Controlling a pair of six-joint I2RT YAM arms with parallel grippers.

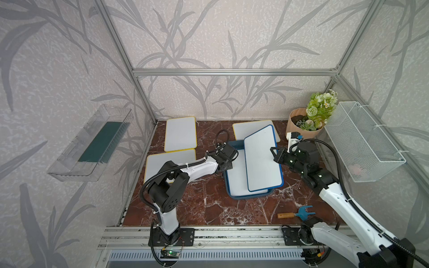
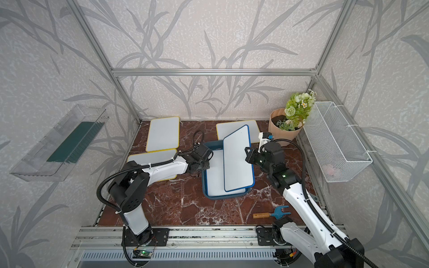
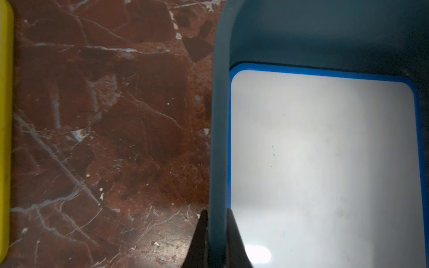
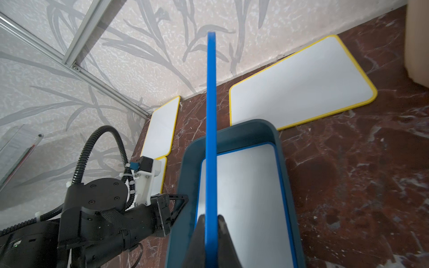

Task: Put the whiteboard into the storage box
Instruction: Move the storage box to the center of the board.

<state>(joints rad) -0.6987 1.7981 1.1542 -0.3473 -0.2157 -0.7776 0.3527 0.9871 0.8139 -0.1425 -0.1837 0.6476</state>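
Note:
The storage box (image 1: 235,145) (image 2: 213,145), a shallow teal tray, sits mid-table with one blue-framed whiteboard (image 1: 236,181) (image 3: 325,162) lying flat in it. A second blue-framed whiteboard (image 1: 262,157) (image 2: 238,160) hangs tilted over the box's right half, its edge (image 4: 210,116) pinched by my shut right gripper (image 4: 210,222) (image 1: 274,154). My left gripper (image 3: 217,222) (image 1: 228,167) is shut on the box's left wall (image 3: 218,116), with one finger outside it and one inside.
Three yellow-framed whiteboards lie on the marble: far left (image 1: 181,133), left (image 1: 162,162) and far right (image 1: 253,130). A flower pot (image 1: 301,125) stands at the back right. A wire basket (image 1: 364,141) and a clear bin (image 1: 90,143) hang on the walls. A small garden fork (image 1: 297,213) lies front right.

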